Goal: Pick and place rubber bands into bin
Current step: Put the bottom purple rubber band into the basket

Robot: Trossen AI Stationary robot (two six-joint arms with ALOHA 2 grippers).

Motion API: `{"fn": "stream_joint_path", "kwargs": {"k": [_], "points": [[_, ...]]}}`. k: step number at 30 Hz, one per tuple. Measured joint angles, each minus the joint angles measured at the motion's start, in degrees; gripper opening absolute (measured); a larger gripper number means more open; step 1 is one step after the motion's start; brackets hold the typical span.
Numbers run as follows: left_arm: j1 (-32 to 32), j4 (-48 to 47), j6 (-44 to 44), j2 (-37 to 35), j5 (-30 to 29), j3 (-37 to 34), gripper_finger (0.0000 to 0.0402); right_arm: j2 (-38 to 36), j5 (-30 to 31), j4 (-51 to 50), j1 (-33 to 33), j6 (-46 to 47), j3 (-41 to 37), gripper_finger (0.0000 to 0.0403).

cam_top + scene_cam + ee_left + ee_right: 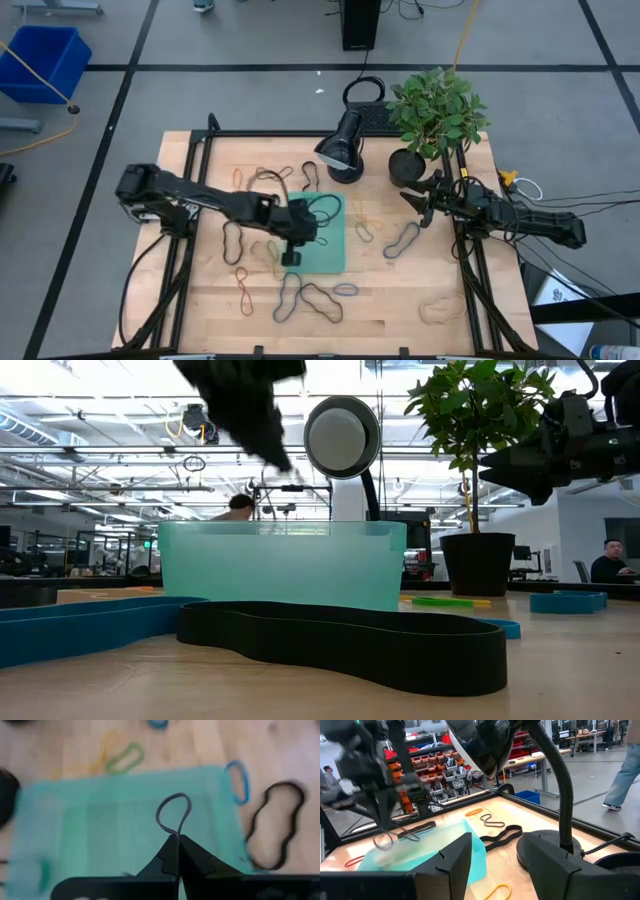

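Left gripper [176, 840] is pinched tight on one thin dark rubber band [173, 813], whose loop dangles over the teal bin [330, 252] mid-desk. Right gripper [419, 207] sits off near the potted plant [436, 108] with its fingers partly open, holding nothing. Count-wise: one bin, one black lamp [341, 146], and roughly fifteen-plus loose bands [403, 239] scattered around the wooden desk [400, 310], plus the left gripper's black cable looping above the bin. No readable labels or writing anywhere I can make out.
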Motion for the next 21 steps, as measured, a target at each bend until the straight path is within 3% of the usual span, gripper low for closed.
{"fn": "stream_joint_path", "kwargs": {"k": [8, 21], "points": [[1.97, -0.04, -1.03, 8.7, 0.51, 0.0, 0.0005, 0.93, 0.0, -0.11, 0.0, 0.0, 0.01, 0.0169], [2.42, 0.94, -2.21, 9.42, -0.2, 0.0, 0.0069, 1.01, -0.02, -0.15, 0.0, 0.0, 0.01, 0.0169]]}}
